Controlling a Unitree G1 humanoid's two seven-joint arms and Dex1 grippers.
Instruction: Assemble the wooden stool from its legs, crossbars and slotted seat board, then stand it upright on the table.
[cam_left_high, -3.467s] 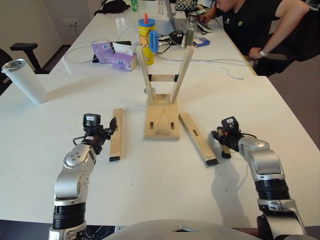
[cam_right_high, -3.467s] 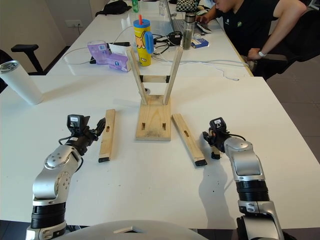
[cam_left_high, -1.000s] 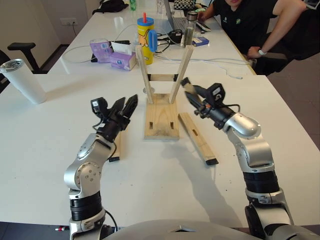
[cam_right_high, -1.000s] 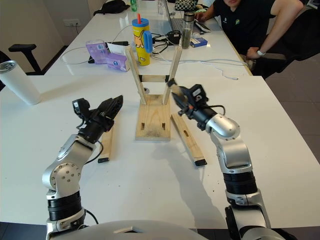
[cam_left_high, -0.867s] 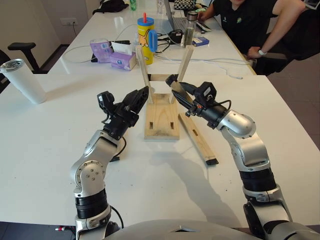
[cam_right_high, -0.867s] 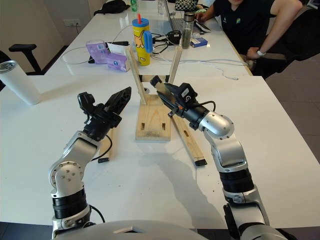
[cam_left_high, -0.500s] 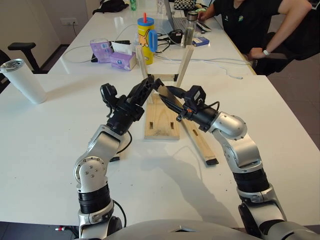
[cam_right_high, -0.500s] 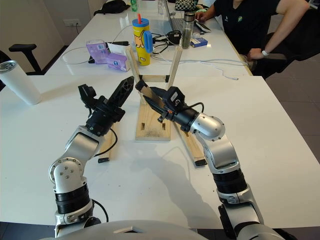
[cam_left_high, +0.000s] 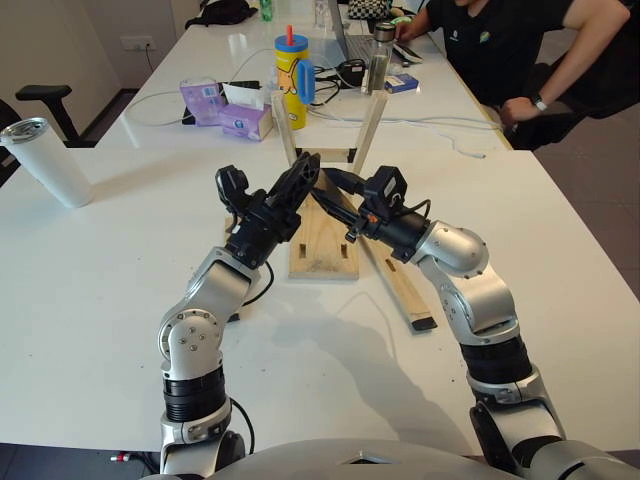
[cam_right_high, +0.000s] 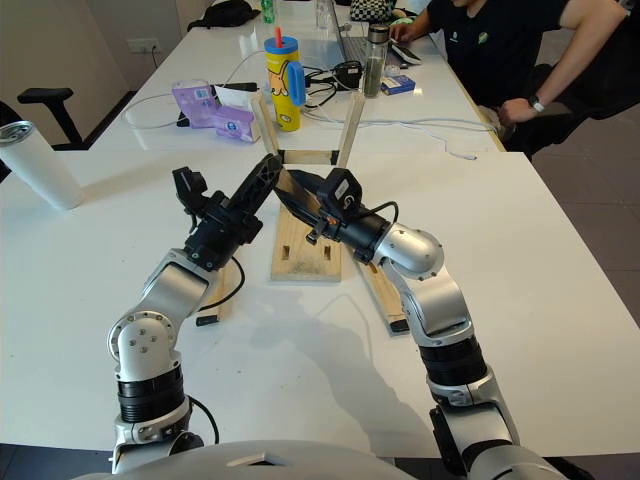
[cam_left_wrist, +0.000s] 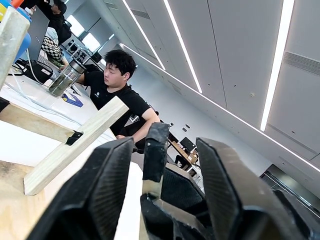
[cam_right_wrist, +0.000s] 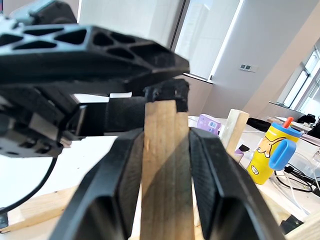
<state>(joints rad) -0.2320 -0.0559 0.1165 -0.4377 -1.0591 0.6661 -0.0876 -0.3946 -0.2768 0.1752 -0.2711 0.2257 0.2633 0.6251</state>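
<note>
A yellow cup (cam_left_high: 293, 68), tissue packs (cam_left_high: 225, 108) and a white tumbler (cam_left_high: 45, 160) stand far back on the table (cam_left_high: 90, 290). Nearer, the seat board (cam_left_high: 322, 258) lies flat with 2 upright legs (cam_left_high: 367, 125) splayed in its far slots and a loose leg (cam_left_high: 402, 288) just beside it. Above the board, the right end effector (cam_right_wrist: 166, 134) is clamped on a crossbar (cam_right_wrist: 167, 170). The crossbar's long axis tilts upward, and its black-capped end sits between the spread fingers of the left end effector (cam_left_wrist: 165, 145).
</note>
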